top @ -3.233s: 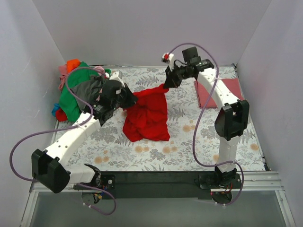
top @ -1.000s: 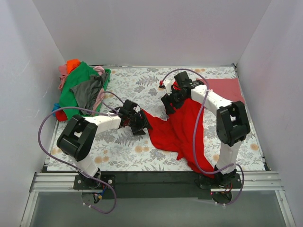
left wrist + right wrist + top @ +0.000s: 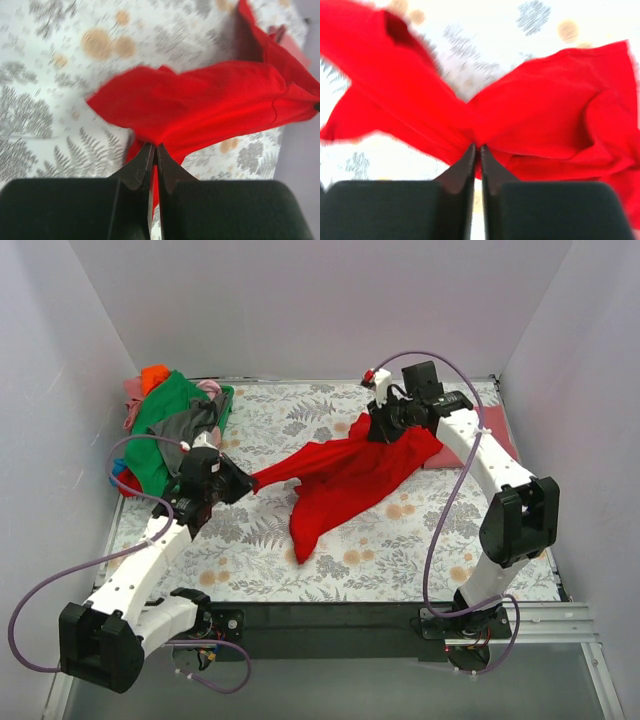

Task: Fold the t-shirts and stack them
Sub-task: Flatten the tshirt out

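Observation:
The bright red t-shirt [image 3: 345, 475] is stretched in the air between both arms, its lower part trailing onto the floral cloth [image 3: 300, 580]. My left gripper [image 3: 247, 481] is shut on its left end; in the left wrist view the jaws [image 3: 154, 148] pinch red fabric [image 3: 210, 100]. My right gripper [image 3: 377, 430] is shut on the shirt's back edge; in the right wrist view the jaws [image 3: 477, 148] pinch a red fold [image 3: 545, 120]. A dull rose-red t-shirt [image 3: 492, 424] lies flat at the back right, partly under the right arm.
A heap of t-shirts sits at the back left: green [image 3: 163, 412], grey [image 3: 190, 427], orange [image 3: 153, 374] and pink [image 3: 133, 390]. Walls close in the table on the left, the back and the right. Purple cables loop off both arms.
Both grippers have shut on the red t-shirt and pulled apart, the left going left, the right going back. The shirt has come up off the cloth's front right and is now stretched.

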Motion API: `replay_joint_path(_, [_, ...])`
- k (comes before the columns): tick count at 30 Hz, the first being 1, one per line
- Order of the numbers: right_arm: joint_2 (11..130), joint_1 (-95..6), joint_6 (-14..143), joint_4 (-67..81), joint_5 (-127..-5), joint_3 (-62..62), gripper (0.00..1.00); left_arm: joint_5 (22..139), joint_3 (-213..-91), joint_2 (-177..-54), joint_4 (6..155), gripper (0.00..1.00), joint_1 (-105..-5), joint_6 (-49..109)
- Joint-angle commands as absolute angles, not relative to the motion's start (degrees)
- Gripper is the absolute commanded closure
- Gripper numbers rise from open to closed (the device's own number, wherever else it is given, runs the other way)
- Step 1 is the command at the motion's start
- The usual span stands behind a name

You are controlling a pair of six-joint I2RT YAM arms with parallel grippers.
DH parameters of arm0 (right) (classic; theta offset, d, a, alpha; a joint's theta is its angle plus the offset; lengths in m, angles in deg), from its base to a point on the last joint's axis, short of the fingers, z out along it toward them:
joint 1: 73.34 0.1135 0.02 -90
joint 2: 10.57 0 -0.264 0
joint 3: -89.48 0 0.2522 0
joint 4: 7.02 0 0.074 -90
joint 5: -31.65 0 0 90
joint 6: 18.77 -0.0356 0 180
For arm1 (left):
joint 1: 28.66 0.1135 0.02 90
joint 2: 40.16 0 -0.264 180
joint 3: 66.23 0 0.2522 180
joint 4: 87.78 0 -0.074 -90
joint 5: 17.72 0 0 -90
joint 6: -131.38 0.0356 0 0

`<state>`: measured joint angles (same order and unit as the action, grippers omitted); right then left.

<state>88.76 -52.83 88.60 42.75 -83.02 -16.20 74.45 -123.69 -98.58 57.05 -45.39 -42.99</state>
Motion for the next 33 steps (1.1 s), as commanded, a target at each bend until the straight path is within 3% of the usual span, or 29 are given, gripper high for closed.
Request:
replay_joint_path(1, [87.70, -54.97, 95.91, 46.01, -88.21, -9.20, 0.83, 74.90, -119.20, -98.27, 50.16, 1.00, -43.69, -44.74])
replay_joint_path(4, [84.80, -54.97, 101.89, 50.23, -95.69, -2.88, 0.81, 81.38, -117.53, -95.81, 49.46, 1.00, -43.60, -46.33])
replay_joint_path(8, [81.11, -55.14, 106.38, 51.39, -94.48, 2.50, 0.79, 87.38, -114.37, -92.21, 48.06, 1.00, -43.69, -47.91])
replay_joint_path(11, [80.04, -57.25, 106.74, 51.12, -91.40, 2.60, 0.63, 91.08, -112.08, -90.53, 46.48, 1.00, -43.69, -48.09])
replay_joint_path(12, [80.48, -58.12, 106.39, 51.12, -91.66, -0.45, 0.53, 91.95, -111.72, -90.26, 46.12, 1.00, -43.69, -48.09])
replay_joint_path(16, [88.46, -61.12, 102.71, 51.47, -91.93, -13.63, 0.38, 91.27, -110.75, -89.03, 45.33, 1.00, -43.69, -49.14])
replay_joint_path(24, [121.33, -61.04, 89.53, 51.30, -88.95, -52.47, 0.37, 88.89, -109.70, -88.59, 47.88, 1.00, -43.69, -52.48])
replay_joint_path(30, [131.61, -59.89, 82.40, 43.14, -74.37, -58.66, 0.37, 86.95, -110.58, -89.29, 47.26, 1.00, -43.60, -51.78])
replay_joint_path(33, [132.43, -59.98, 82.05, 41.29, -72.86, -57.70, 0.37, 86.95, -110.49, -90.00, 47.52, 1.00, -43.60, -51.78])
